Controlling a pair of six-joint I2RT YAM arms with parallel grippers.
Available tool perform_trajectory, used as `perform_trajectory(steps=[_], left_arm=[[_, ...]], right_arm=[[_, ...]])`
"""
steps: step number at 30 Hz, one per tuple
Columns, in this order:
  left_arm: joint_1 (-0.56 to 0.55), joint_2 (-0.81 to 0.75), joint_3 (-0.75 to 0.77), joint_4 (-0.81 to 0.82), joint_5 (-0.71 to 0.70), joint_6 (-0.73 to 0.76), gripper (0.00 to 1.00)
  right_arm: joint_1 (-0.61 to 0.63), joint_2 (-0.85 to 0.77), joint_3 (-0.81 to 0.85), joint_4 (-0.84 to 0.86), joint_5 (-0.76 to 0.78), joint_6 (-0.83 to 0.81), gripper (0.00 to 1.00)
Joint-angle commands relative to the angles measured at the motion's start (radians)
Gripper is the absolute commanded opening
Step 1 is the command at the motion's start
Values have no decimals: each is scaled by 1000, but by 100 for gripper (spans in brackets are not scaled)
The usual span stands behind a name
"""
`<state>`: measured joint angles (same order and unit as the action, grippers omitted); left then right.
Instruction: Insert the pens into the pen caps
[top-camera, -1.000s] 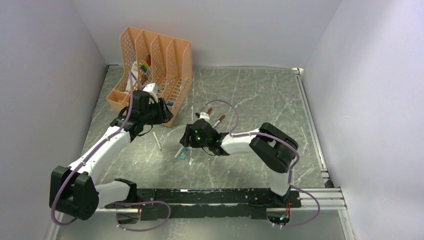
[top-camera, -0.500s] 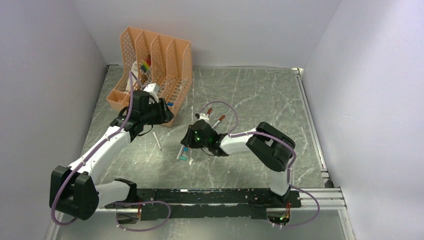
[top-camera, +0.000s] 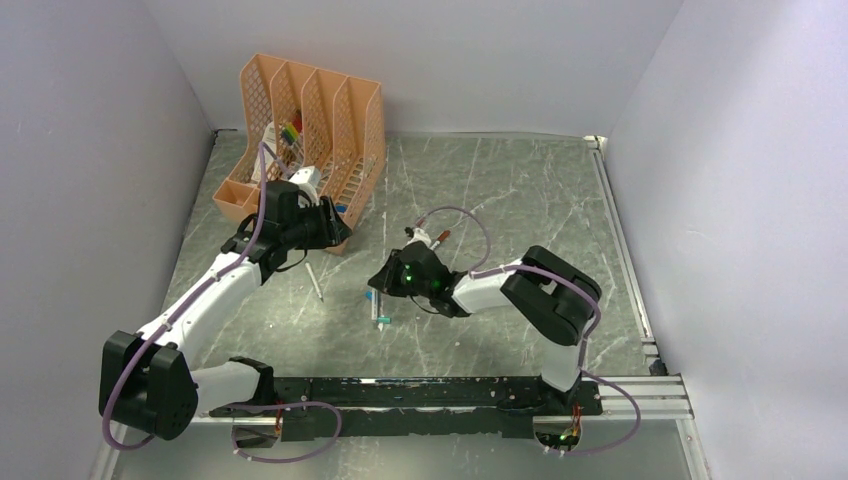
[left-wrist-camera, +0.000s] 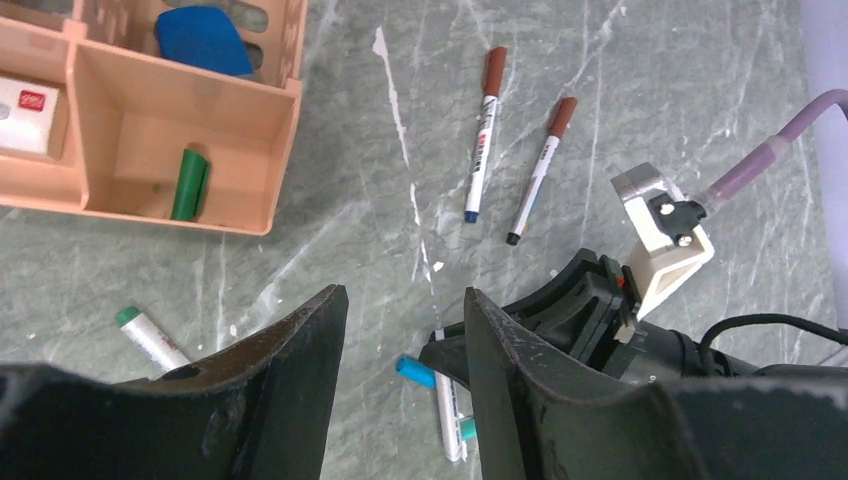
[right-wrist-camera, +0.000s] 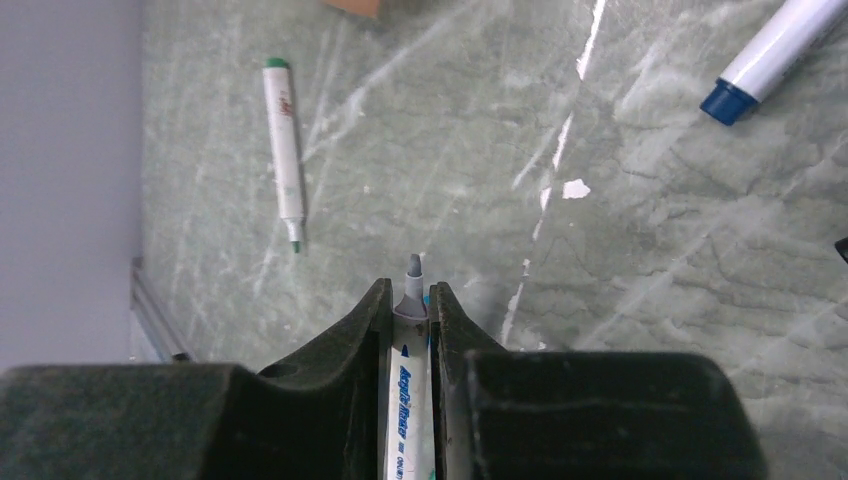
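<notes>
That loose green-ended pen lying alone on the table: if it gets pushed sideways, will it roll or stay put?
It would probably roll: the green-ended pen is a slim round barrel lying flat on the smooth table. It looks like rigid plastic, so likely stiff and light. Pushed off-centre, it may spin instead.

Peach organizer (top-camera: 312, 112) on marbled table (top-camera: 520, 200)
</notes>
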<state>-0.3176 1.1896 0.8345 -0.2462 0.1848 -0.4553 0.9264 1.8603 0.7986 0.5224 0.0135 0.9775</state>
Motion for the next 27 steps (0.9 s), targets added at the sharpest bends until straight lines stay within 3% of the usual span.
perform_trajectory(steps=[1,6,13,20,27], left_arm=[[8,-24,-33,107,110,5,57],[0,-54,-98,336,351,-39,50],[-119,-46,-158,641,578,-119,47],[-181,-5,-169,791,585,-192,53],[-218,55,-125,802,579,-196,53]], right_arm=[[-24,-94,-46,135,-9,27,2],[-50,-244,-135,239,13,-9,1],[-114,-508,-171,151,59,-95,0],[-146,-681,-159,69,87,-157,0],[-152,-731,-153,48,78,-171,0]])
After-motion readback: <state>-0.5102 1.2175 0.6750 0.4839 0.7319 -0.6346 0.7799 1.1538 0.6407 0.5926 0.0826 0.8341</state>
